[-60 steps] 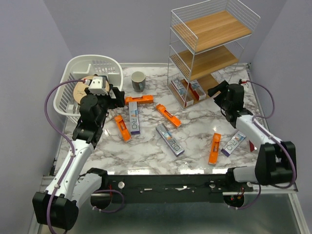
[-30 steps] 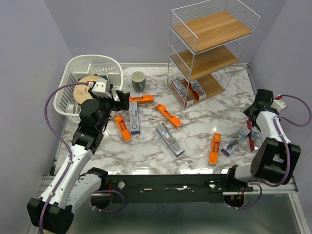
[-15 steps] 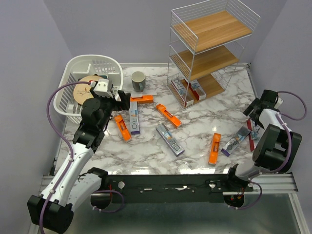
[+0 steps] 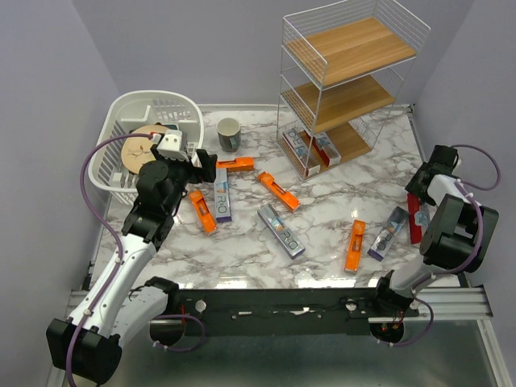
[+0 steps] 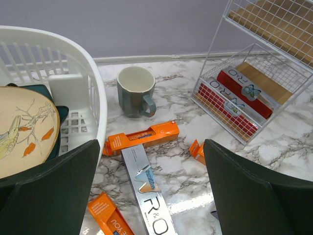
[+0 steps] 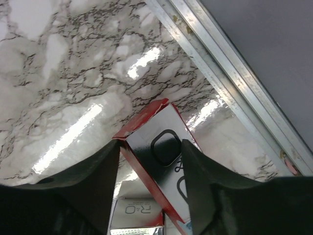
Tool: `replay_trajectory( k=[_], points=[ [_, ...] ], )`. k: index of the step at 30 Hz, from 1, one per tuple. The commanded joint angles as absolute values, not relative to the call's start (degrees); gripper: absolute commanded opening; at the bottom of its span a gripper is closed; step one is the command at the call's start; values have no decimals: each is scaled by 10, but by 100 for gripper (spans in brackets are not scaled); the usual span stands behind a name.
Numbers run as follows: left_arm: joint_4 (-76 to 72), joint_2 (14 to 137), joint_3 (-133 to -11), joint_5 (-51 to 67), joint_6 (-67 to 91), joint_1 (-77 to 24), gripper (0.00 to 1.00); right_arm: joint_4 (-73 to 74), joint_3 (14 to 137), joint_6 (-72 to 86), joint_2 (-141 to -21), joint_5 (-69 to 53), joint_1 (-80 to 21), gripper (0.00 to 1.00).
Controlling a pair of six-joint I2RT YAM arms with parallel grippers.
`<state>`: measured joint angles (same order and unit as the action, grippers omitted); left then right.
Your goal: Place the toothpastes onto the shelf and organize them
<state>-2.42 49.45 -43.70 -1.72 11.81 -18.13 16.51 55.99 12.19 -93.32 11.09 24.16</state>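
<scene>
1. Two hands are over the marble surface (image 4: 322,205).
2. The left hand (image 4: 201,165) is wide open and holds nothing. It hangs just beside the white basket (image 4: 153,98), above an orange box (image 5: 142,137) and a silver box (image 5: 146,188).
3. The right hand (image 6: 149,144) is at the right edge of the surface and points down. Its two fingers (image 6: 73,186) squeeze the end of a white-red toothpaste box (image 6: 166,164). That box rests on the surface.
4. A silver and purple box (image 4: 388,232) lies just beside it. An orange one (image 4: 355,245) lies near that.
5. Three more boxes lie loose in the middle: two orange (image 4: 278,191) and one silver (image 4: 280,230).
6. The shelf (image 4: 347,89) stands at the back right. Two boxes (image 5: 234,98) lie side by side on its bottom board.
7. A mug (image 4: 229,134) stands between the basket and the shelf. A plate (image 4: 137,149) leans inside the basket.
</scene>
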Motion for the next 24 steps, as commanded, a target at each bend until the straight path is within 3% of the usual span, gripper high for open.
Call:
replay_trajectory(
  k=[1,15,24],
  points=[
    [-25,493,-448,-15,111,-184,99,173,559,124,-933,68,208,54],
    [-18,504,-450,-28,100,-183,99,178,665,97,-1007,111,16,55],
    [-17,505,-452,-27,98,-183,99,166,591,189,-877,163,32,68]
  ],
)
